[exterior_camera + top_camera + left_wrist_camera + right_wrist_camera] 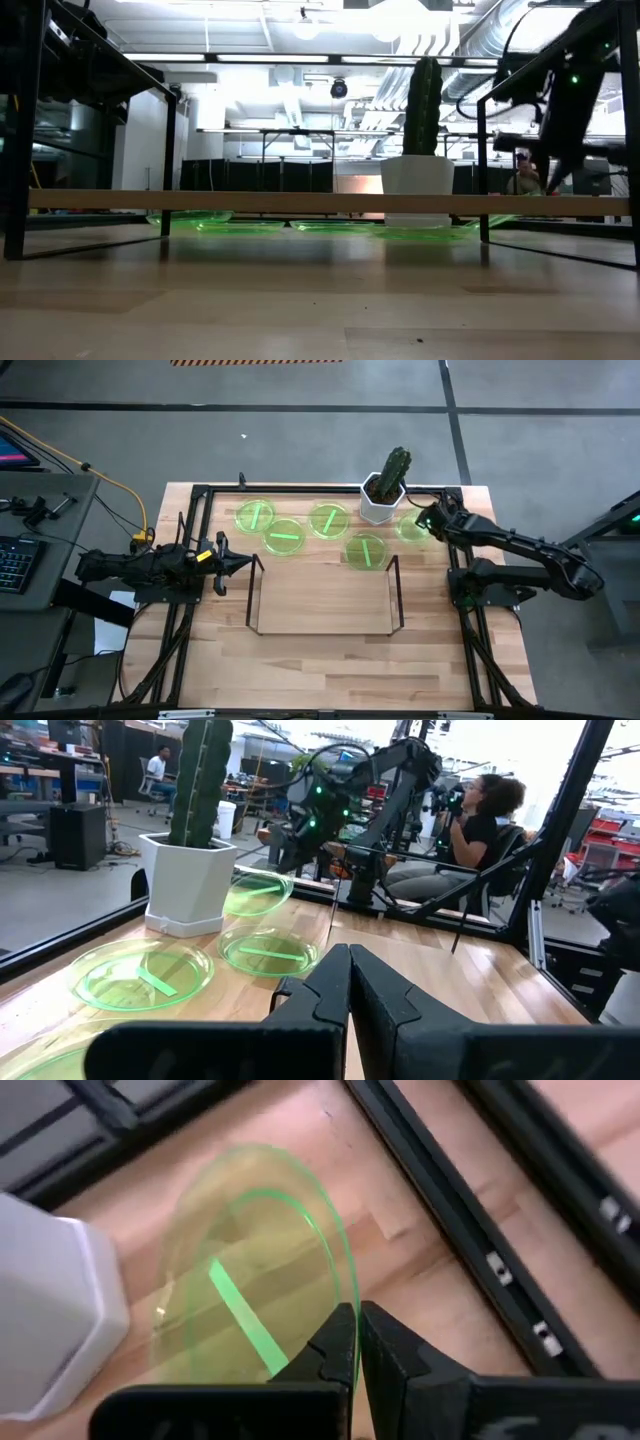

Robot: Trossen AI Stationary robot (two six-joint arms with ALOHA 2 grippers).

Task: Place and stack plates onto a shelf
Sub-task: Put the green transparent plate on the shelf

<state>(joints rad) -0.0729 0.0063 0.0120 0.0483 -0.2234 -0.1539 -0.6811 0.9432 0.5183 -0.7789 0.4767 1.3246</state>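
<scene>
- high view: the right gripper [424, 520] sits at the rightmost plate [410, 527], beside the white potted cactus [384, 488]; four more plates [285, 537] lie behind the shelf [322, 600]. the left gripper [238, 564] waits near the shelf's left end.
- low view: plates lie flat beyond the shelf board [320, 202].
- left wrist view: fingers [330, 995] pressed together, holding nothing.
- right wrist view: fingers [340, 1345] seem pinched on the plate's rim, the plate tilted up. no readable writing.

Rightmost plate [411, 527] half behind gripper [424, 520]
</scene>
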